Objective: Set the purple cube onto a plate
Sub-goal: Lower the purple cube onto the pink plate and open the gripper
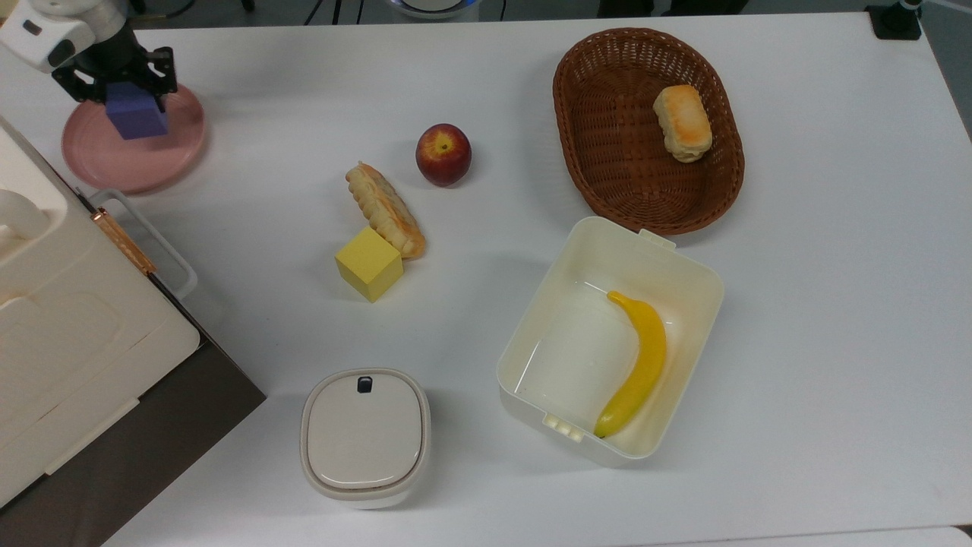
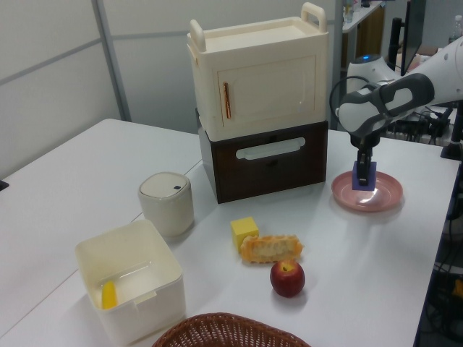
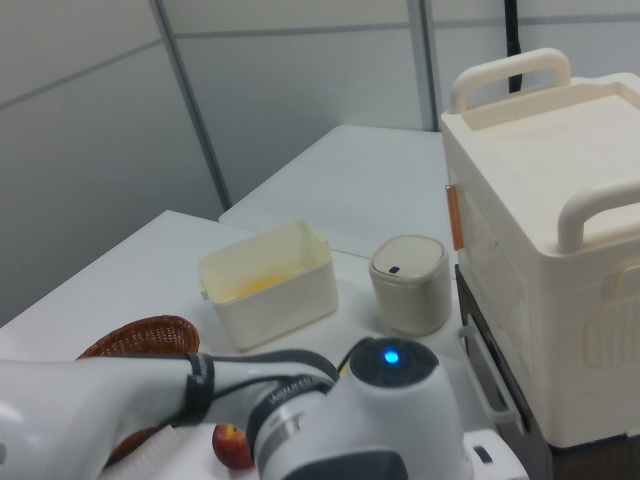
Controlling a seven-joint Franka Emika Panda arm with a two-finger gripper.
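The purple cube [image 1: 136, 112] [image 2: 363, 176] hangs over the pink plate [image 1: 156, 159] [image 2: 383, 199] at the top view's upper left. My gripper [image 1: 121, 90] [image 2: 362, 171] is shut on the cube, its black fingers clamping it from both sides. In the left view the cube sits just above the plate's middle; whether it touches the plate I cannot tell. The white arm [image 3: 330, 420] fills the bottom of the right view.
A cream cabinet on a brown drawer unit [image 1: 68, 319] [image 2: 260, 108] stands close beside the plate. Mid-table lie a yellow cube [image 1: 369, 264], a bread piece [image 1: 385, 210] and an apple [image 1: 443, 154]. A wicker basket [image 1: 607, 167], a cream bin [image 1: 683, 281] with a banana and a lidded pot [image 1: 364, 435] stand farther off.
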